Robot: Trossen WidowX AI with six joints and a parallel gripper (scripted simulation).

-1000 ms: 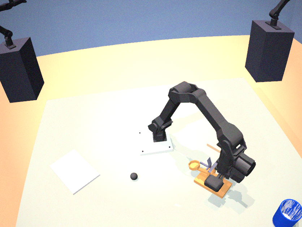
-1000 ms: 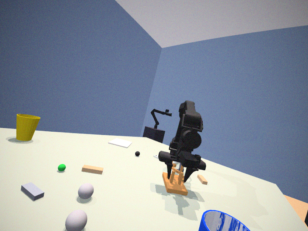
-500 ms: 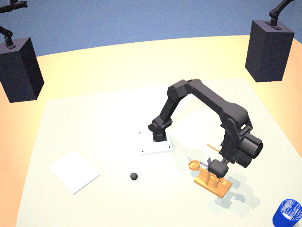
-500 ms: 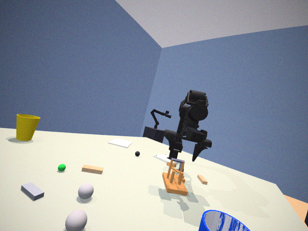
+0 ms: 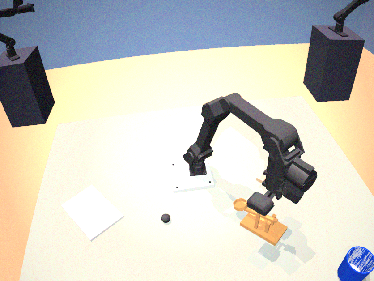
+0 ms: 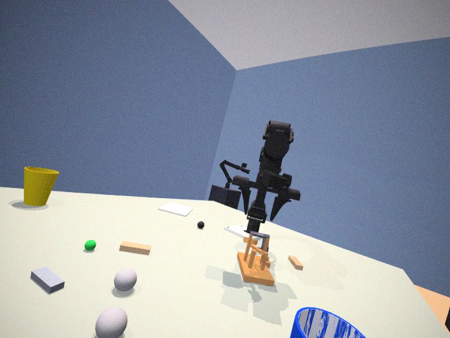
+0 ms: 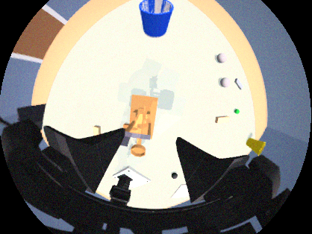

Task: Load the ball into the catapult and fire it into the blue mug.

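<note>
Gripper (image 6: 261, 212) is hanging above the catapult (image 5: 263, 226), fingers spread wide apart w/ nothing between them. From my wrist cam I see both dark fingers framing the table, the catapult (image 7: 141, 120) sitting below and between them, not touched. Its orange base lies flat on the table (image 5: 121, 151); spoon cup (image 5: 240, 204) points toward the arm's base plate (image 5: 181, 186) side and looks unloaded. In the exterior view the throwing arm is tilted up on its frame, approx under the wrist.

Ball (image 5: 165, 218) is dark, resting on the table well apart from the catapult, between it and the white sheet (image 5: 92, 211). Not in the cup.

Blue mug (image 5: 358, 263) stands upright at the table's near right corner in the top view, well apart from the catapult. On the wrist cam the mug (image 7: 156, 15) sits almost straight ahead along the catapult's long axis.

Other stuff I can see in the exterior view: yellow cup (image 6: 39, 185), green ball (image 6: 90, 244), two pale eggs (image 6: 125, 279), a grey block (image 6: 47, 279), two tan blocks (image 6: 134, 247). All well clear of the catapult, except the smaller tan block, which lies near it.
</note>
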